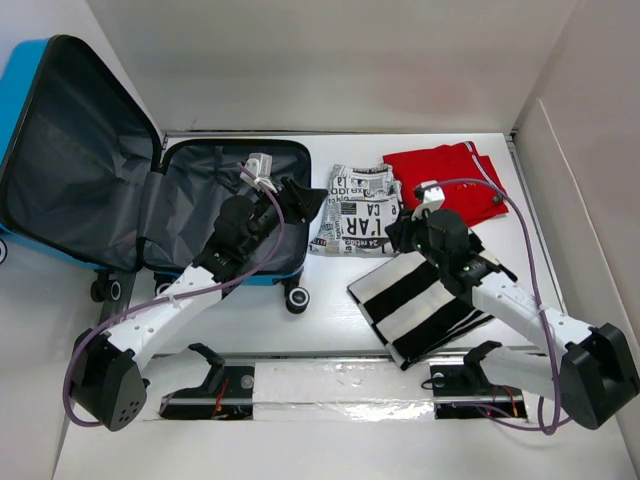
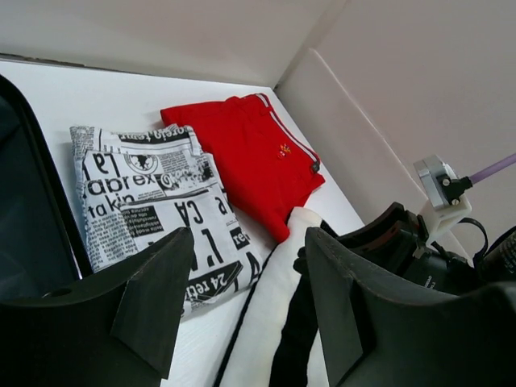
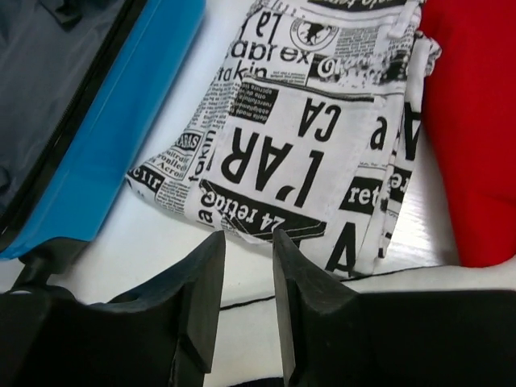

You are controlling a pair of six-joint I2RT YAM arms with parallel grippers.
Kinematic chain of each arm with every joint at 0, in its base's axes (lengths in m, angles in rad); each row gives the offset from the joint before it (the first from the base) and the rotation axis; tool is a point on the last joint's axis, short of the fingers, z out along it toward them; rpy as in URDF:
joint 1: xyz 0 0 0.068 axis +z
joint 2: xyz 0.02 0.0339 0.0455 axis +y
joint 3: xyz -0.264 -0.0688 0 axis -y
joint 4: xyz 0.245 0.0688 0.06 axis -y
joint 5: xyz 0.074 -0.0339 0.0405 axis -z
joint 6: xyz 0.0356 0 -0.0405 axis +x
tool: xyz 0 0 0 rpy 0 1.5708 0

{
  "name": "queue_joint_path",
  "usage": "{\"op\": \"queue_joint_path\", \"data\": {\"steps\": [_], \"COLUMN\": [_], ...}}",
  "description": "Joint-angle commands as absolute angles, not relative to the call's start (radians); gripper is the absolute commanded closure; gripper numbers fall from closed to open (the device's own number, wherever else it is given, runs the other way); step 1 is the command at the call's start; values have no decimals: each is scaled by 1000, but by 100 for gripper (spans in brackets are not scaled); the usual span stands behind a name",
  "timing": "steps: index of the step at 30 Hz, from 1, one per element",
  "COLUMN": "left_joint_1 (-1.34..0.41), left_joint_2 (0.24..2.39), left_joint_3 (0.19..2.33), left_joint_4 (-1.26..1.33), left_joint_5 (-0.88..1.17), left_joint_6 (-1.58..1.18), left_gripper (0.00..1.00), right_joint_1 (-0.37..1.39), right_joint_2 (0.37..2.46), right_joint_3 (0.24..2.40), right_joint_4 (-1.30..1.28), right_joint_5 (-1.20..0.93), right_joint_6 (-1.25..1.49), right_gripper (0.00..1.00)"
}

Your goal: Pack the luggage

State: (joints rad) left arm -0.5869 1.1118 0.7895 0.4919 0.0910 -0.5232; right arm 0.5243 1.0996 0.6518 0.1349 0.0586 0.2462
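Left hand (image 2: pixel 242 286) wide, empty, over luggage (image 1: pixel 80 160) edge; right hand (image 3: pixel 248 278) narrow, empty, above striped cloth (image 1: pixel 420 310).

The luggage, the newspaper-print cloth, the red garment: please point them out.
luggage (image 1: pixel 80 150): top view, lining of open lid.
newspaper-print cloth (image 3: pixel 322 153): right wrist view, middle of fold.
red garment (image 2: pixel 250 153): left wrist view, fabric centre.
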Motion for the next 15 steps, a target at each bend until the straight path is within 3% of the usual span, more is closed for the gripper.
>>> {"op": "queue_joint_path", "data": {"steps": [1,2,4,8,9,11,15], "left_joint_1": [-580,-580,-580,-580,-580,-580,-589], "left_joint_2": [1072,1069,1048,999,985,947,910], "left_joint_3": [773,775,761,730,715,695,696], "left_joint_4": [517,508,518,522,520,529,486], "left_joint_5": [118,126,129,132,120,106,75], "left_joint_6": [-525,-525,-526,-534,-534,-535,-529], "left_gripper": [46,47,49,69,84,100,100], "right_joint_1": [561,572,604,637,647,656,657], "right_joint_2": [1094,1100,1111,1127,1131,1137,1204], "right_joint_3": [657,654,664,670,670,670,681], "right_joint_4": [146,144,121,92,94,86,100], "right_joint_5": [8,8,11,41,41,48,8], "right_joint_6": [235,226,216,204,203,196,206], "right_gripper": [65,85,100,100,100,100,100]}}
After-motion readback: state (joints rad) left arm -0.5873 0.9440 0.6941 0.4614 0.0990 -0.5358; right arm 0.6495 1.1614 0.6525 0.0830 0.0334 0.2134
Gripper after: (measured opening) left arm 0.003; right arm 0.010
